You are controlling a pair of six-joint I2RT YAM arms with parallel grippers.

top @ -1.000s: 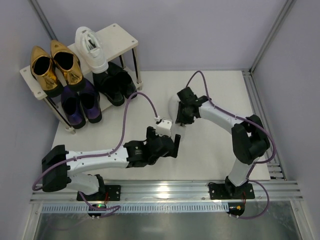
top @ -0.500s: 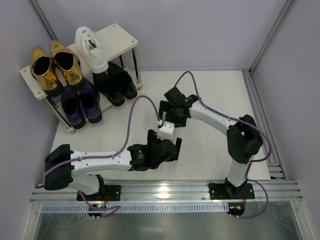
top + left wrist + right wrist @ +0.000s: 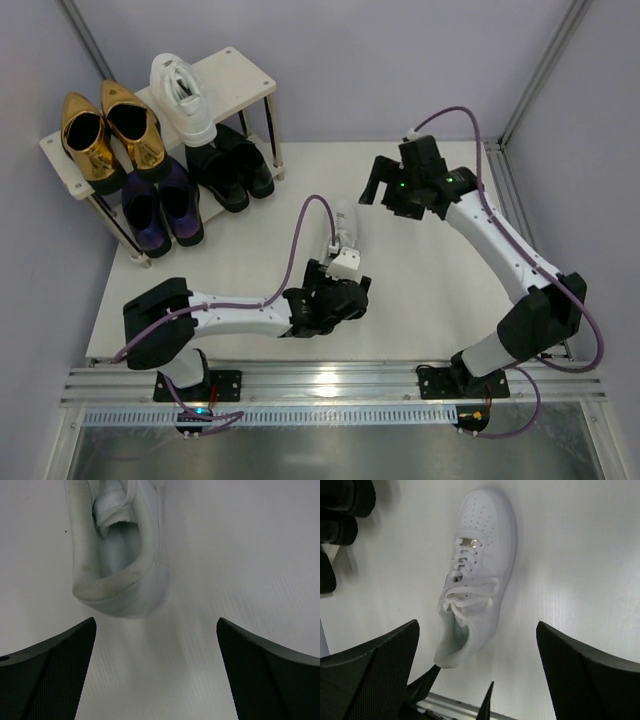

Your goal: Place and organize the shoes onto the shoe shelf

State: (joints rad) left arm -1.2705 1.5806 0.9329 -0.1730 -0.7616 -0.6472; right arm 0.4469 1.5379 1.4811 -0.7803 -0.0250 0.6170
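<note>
Top external showed the right gripper (image 3: 380,186) pulled back, spread, off the sneaker (image 3: 345,221) on the table (image 3: 430,290). The left gripper (image 3: 156,626), also spread, had advanced to its heel, likely for pickup.

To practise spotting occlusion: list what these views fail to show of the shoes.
1. Top external: loose white sneaker's heel end hidden by the left gripper.
2. Left wrist: its toe cut off by the top edge.
3. Top external: purple shoes, toes hidden beneath the upper board.
4. Right wrist: black shoes cut by left edge.
</note>
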